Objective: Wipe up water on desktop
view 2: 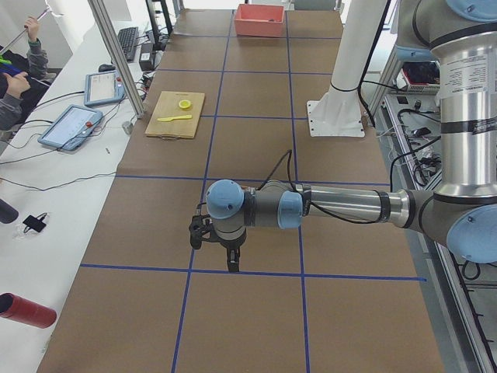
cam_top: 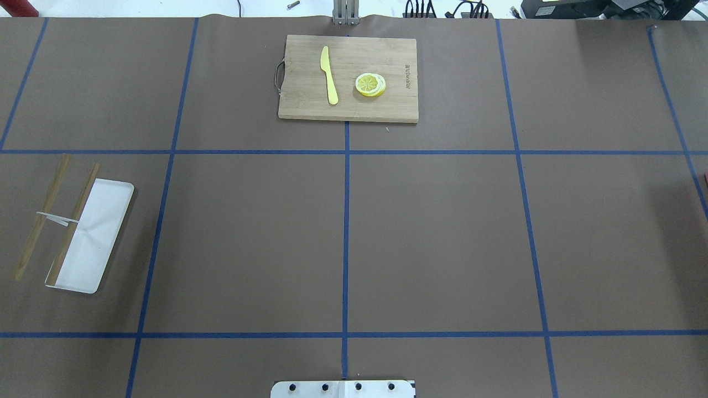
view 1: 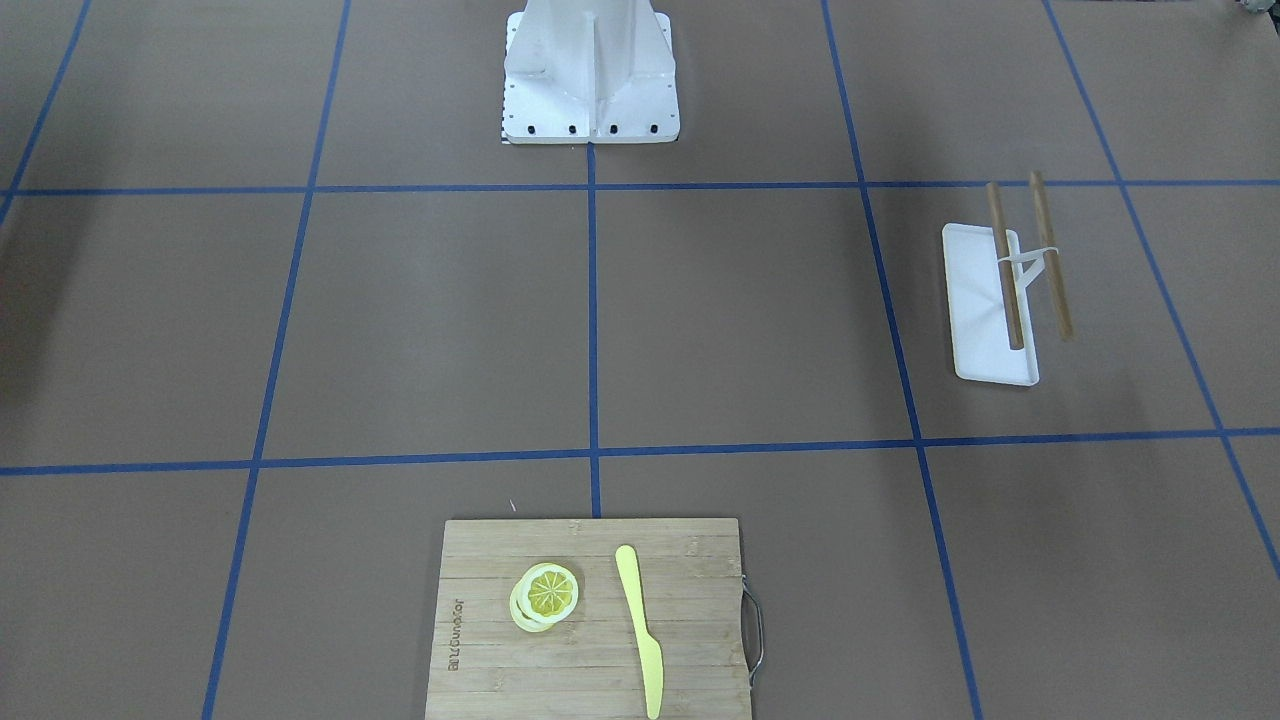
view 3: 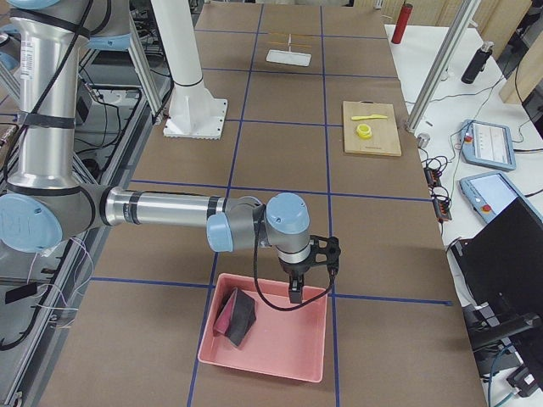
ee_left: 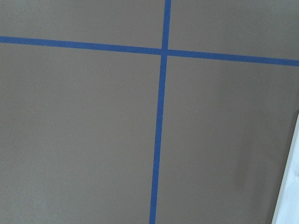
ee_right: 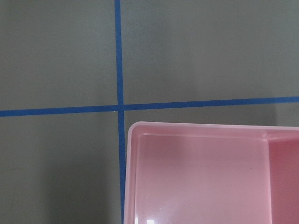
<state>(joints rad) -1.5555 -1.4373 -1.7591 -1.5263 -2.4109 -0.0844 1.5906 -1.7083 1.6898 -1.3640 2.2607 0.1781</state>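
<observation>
The brown desktop with blue tape lines fills every view; I see no water on it. My left gripper shows only in the exterior left view, low over a tape crossing, and I cannot tell whether it is open or shut. My right gripper shows only in the exterior right view, above the far rim of a pink tray. I cannot tell its state either. A dark folded cloth lies in that tray. The right wrist view shows the tray's corner.
A bamboo cutting board holds lemon slices and a yellow knife. A white tray with two chopsticks lies on the robot's left side. The robot's base plate stands at the table's near middle.
</observation>
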